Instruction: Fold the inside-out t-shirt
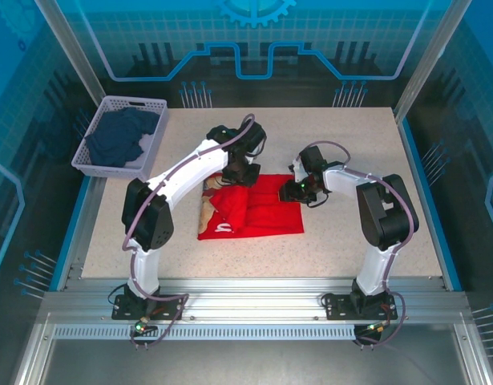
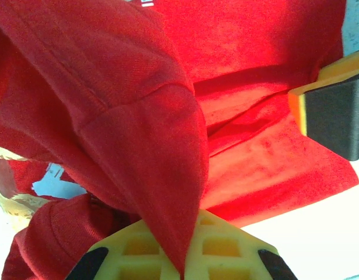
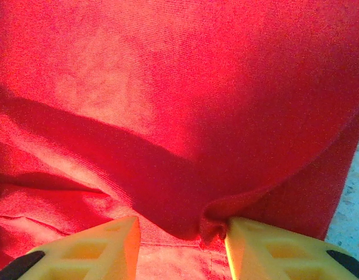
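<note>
Because the t-shirt (image 1: 258,212) lay mid-surface (image 1: 350,144) with its long axis running left to right, the coming move turned on its far edge, where the left arm worked. The left fingers (image 2: 226,256) sat near the middle of the far edge, closed together on a raised peak of red cloth that draped down from them. The right fingers (image 3: 103,251) sat near the middle of the right edge, standing apart astride a small ridge of the hem, apparently not pinching it, though the close view left that unsure. From the left pair the bulk of the shirt spread toward the near edge of the surface, and the left fingers would likely soon let go of the raised cloth, leaving the far edge in place. The right arm was nearest its own end, and neither arm reached the near hem. The shirt looked bright red, soft and printed, roughly rectangular with its left end bunched and layered. A pale patch (image 1: 208,202) showed at that end, while the right half lay flatter.
</note>
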You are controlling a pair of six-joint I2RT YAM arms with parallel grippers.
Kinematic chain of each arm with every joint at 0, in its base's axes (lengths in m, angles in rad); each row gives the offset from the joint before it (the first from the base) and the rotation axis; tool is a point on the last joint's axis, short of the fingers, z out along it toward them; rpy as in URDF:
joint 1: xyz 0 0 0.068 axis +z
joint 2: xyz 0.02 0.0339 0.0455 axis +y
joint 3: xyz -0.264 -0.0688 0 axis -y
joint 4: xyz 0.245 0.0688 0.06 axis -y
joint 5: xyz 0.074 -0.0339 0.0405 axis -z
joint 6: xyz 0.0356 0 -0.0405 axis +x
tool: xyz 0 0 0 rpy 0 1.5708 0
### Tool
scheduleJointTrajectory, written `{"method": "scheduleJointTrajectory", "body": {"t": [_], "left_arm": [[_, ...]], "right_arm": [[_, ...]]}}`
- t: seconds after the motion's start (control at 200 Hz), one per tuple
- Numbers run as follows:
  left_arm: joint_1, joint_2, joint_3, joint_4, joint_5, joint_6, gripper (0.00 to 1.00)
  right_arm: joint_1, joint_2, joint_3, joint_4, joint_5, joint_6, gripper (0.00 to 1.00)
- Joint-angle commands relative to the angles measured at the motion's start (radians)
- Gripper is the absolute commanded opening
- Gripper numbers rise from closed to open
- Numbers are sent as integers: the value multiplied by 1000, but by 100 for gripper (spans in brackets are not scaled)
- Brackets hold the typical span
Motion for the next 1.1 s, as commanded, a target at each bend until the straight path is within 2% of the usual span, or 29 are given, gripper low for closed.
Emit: {"method": "scheduleJointTrajectory", "body": {"t": [0.0,0.26,0.41,0.475,0.53,0.61,0.695,0.745,0.815,0.895,1.0,1.095], "left_arm": [[-8,14,38,11,65,-38,0],[-15,65,44,58,84,-72,1],[-38,125,53,179,117,-155,10],[-58,165,69,274,156,-214,24],[-79,213,101,349,190,-265,30],[-112,297,222,391,258,-296,48],[-135,345,347,388,315,-266,53],[-135,324,354,390,340,-237,56],[-126,220,249,408,304,-171,57],[-99,30,-27,498,244,-132,61],[-7,-219,-408,619,197,-183,66],[86,-360,-661,696,206,-241,71]], "right_arm": [[-11,11,-33,-29,-5,11,44],[-13,-3,-29,-35,-7,10,45],[-47,-82,-46,-46,-23,20,48],[-83,-145,-76,-54,-25,27,49],[-122,-211,-110,-58,-23,35,50],[-183,-304,-164,-65,5,45,51],[-234,-386,-216,-64,53,49,53],[-249,-420,-235,-57,76,57,53],[-251,-449,-240,-27,65,66,54],[-219,-448,-240,30,25,67,57],[-120,-392,-190,95,12,54,61],[-14,-286,-97,128,38,41,66]]}}
